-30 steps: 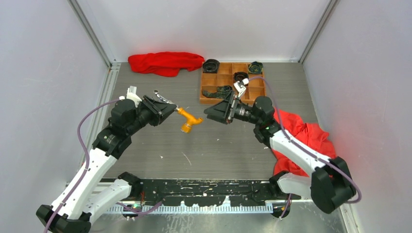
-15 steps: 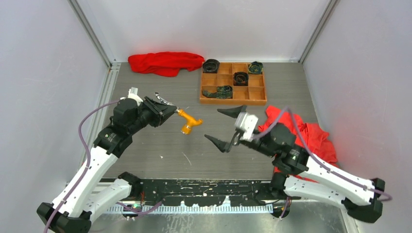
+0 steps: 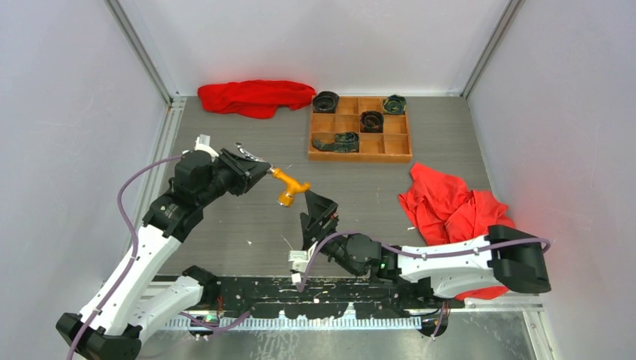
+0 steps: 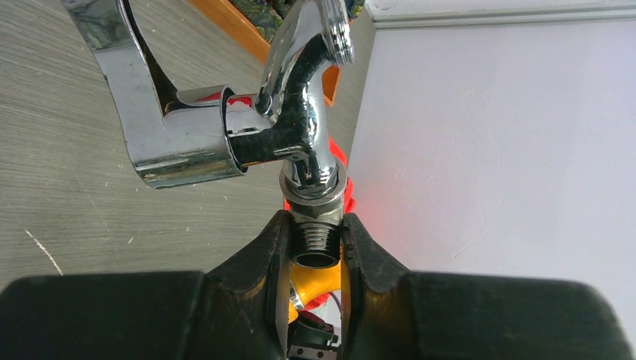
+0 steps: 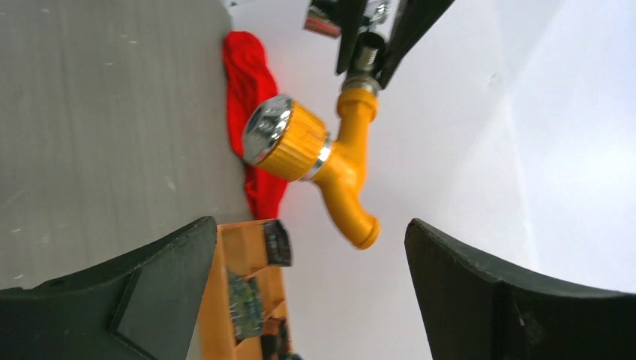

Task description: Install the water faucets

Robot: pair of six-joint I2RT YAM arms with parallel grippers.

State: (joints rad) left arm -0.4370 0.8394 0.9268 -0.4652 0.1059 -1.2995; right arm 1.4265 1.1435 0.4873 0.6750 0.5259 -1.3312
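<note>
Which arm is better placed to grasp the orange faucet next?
Right. The right gripper is open, close to the orange faucet and aimed at it; the left gripper is shut on the silver faucet at its thread.

Up top we look down over the whole counter (image 3: pixel 360 196) from its near edge. Our left wrist cam is jammed up close to the silver faucet (image 4: pixel 300 142) — the right one peers at the orange faucet (image 5: pixel 345 161), shared by all three.
</note>
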